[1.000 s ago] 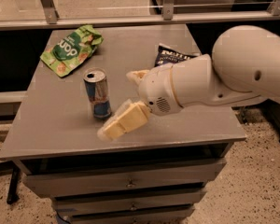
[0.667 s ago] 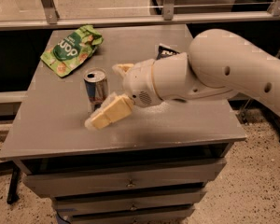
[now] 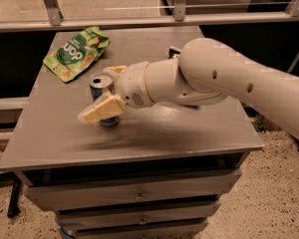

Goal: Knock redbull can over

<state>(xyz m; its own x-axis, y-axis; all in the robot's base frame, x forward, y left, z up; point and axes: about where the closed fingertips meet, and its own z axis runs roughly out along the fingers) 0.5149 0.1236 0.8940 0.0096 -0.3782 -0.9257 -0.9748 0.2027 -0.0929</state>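
Currently the redbull can stands upright on the grey table. The gripper is at the can with its jaws spread, one finger in front of the can and the other behind it. It appears to grip nothing, though contact with the can wall cannot be confirmed. The green snack pouch lies well behind the can. Recommendation: sweep sideways against the can's upper half, so it tips rather than slides
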